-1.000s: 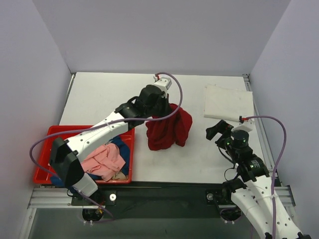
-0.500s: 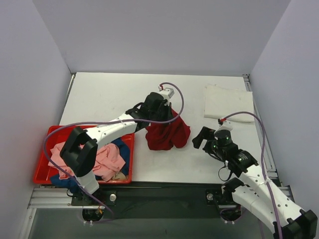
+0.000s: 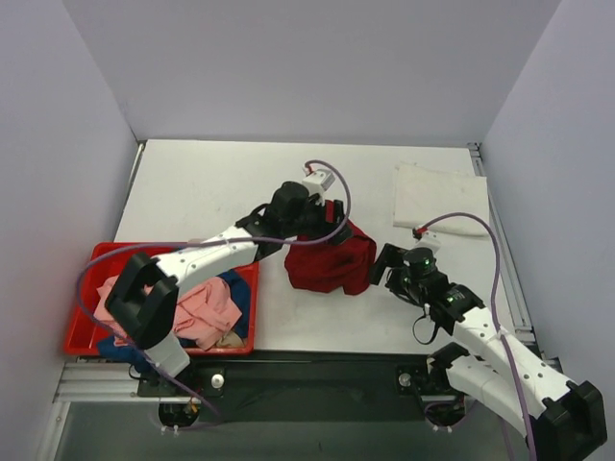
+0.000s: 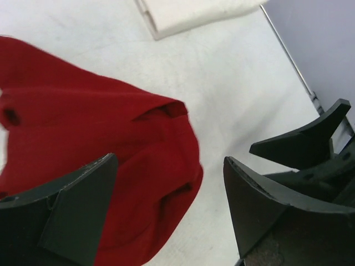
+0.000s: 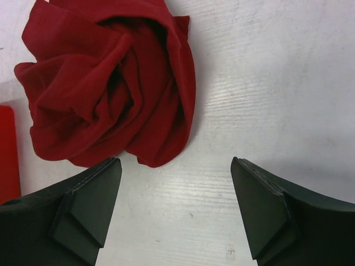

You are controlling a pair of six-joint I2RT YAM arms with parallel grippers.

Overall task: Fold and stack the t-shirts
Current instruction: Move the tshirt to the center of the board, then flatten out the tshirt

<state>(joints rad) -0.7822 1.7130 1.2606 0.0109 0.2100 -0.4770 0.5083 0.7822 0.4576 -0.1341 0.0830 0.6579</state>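
A dark red t-shirt lies in a crumpled heap on the table's middle. My left gripper hangs open over its far edge, and in the left wrist view the cloth lies loose under the spread jaws, gripped by neither. My right gripper stands open just right of the heap, pointing at it. In the right wrist view only bare table lies between the jaws, with the red t-shirt a little ahead. A folded white t-shirt lies flat at the back right.
A red bin at the front left holds a pink t-shirt and a blue one. The red bin's edge shows at the left of the right wrist view. Walls close in the table on three sides.
My left gripper has opened and let go of the dark red t-shirt, which has dropped into a heap. My right arm has swung left towards the heap.
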